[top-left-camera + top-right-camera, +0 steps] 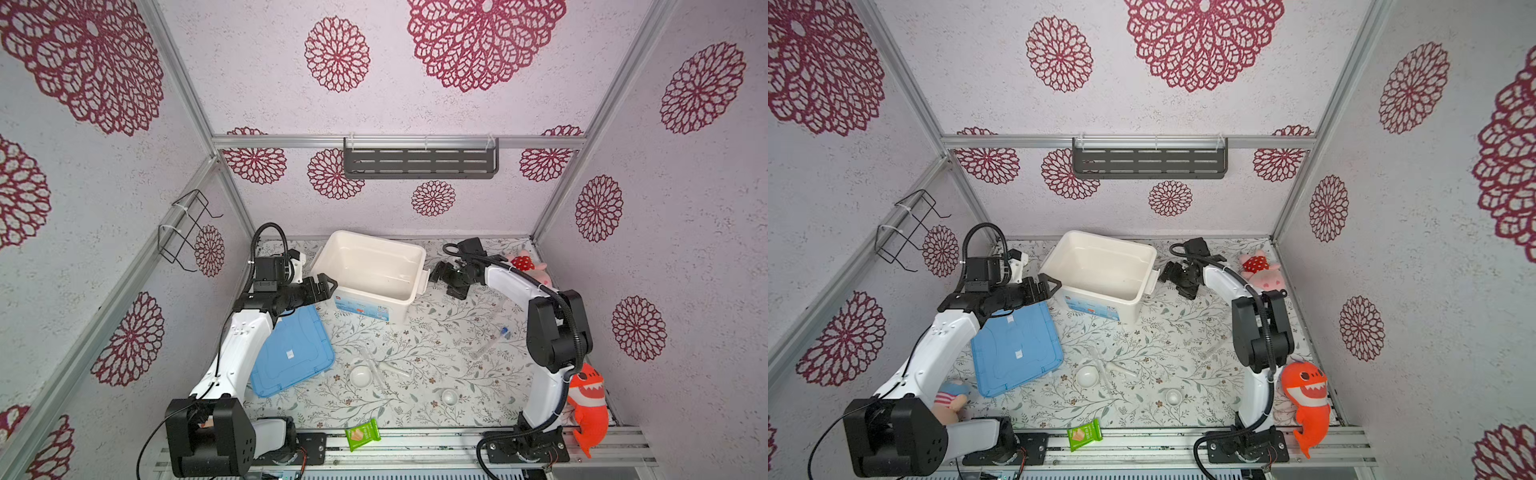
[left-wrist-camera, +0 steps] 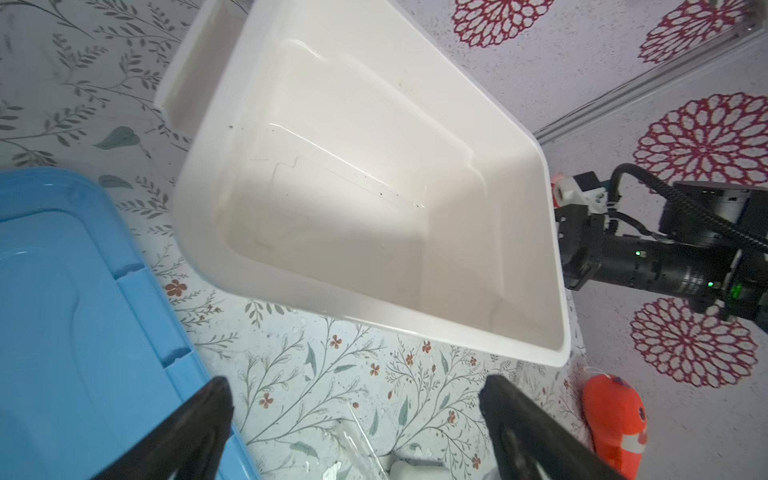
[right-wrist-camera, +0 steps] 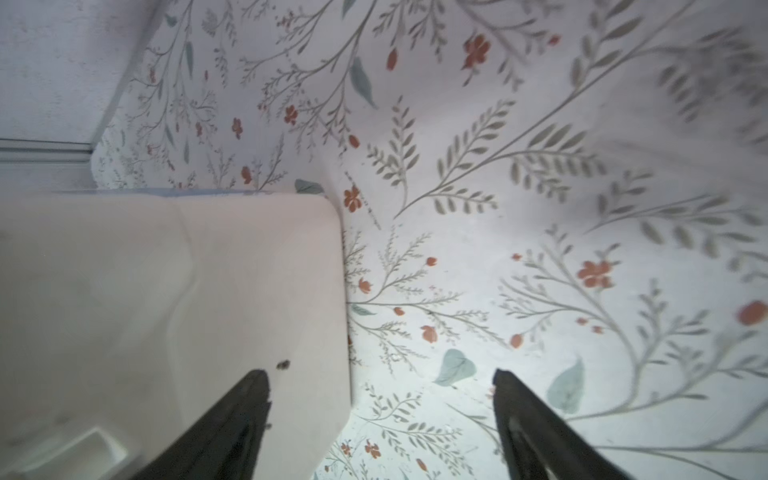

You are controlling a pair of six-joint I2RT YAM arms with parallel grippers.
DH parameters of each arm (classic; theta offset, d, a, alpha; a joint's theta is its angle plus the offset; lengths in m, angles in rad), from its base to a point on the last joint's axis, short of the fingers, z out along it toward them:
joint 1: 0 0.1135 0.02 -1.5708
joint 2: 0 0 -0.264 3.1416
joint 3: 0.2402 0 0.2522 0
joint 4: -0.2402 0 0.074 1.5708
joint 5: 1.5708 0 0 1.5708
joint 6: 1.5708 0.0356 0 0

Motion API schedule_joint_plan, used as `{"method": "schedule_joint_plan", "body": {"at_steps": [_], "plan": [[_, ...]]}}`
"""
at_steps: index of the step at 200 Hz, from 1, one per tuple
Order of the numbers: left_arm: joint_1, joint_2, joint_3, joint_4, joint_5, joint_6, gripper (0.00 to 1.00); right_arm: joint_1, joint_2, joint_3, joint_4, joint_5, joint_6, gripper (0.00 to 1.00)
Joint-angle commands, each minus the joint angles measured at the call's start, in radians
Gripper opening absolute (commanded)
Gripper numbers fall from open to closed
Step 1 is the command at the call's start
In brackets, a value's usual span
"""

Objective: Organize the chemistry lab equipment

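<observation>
Both my left hand (image 2: 355, 382) and right hand (image 3: 380, 378) hang open and empty beside the far white bin (image 1: 370, 270), so I'd pinch the light, slippery, fragile glass tubes (image 1: 372, 368), lying on the tabletop's (image 1: 436, 345) near middle, gently at mid-length.

The left gripper (image 1: 330, 282) is seen spread wide at the left-hand rim of the white bin (image 1: 376, 240), with the right gripper (image 1: 444, 286) just beside its right handle. A larger dish (image 1: 360, 376) and a smaller dish (image 1: 449, 397) are spotted on the table (image 1: 436, 332).
</observation>
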Motion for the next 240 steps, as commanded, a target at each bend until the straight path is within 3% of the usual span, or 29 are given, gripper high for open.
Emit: {"method": "schedule_joint_plan", "body": {"at_steps": [1, 24, 54, 79, 145, 174, 208, 240], "plan": [[0.003, -0.050, 0.003, -0.013, -0.072, 0.031, 0.97, -0.070, -0.043, 0.028, -0.142, 0.134, -0.102, 0.99], [0.003, -0.087, -0.017, -0.023, -0.134, 0.043, 0.97, -0.112, -0.019, 0.041, -0.160, 0.245, -0.067, 0.99], [0.003, -0.137, -0.039, -0.021, -0.200, 0.062, 0.97, -0.116, 0.088, 0.175, -0.230, 0.331, 0.031, 0.99], [0.003, -0.161, -0.041, -0.048, -0.284, 0.076, 0.97, -0.114, 0.187, 0.287, -0.260, 0.351, 0.079, 0.99], [0.003, -0.183, -0.071, -0.069, -0.368, 0.102, 0.97, -0.093, 0.390, 0.540, -0.385, 0.399, 0.079, 0.99], [0.003, -0.174, -0.062, -0.087, -0.386, 0.127, 0.97, -0.077, 0.401, 0.545, -0.412, 0.454, 0.068, 0.98], [0.003, -0.181, -0.075, -0.082, -0.389, 0.140, 0.97, -0.050, 0.383, 0.517, -0.408, 0.463, 0.018, 0.89], [0.003, -0.179, -0.053, -0.136, -0.455, 0.158, 0.97, -0.021, 0.330, 0.435, -0.387, 0.481, -0.040, 0.87]]}}
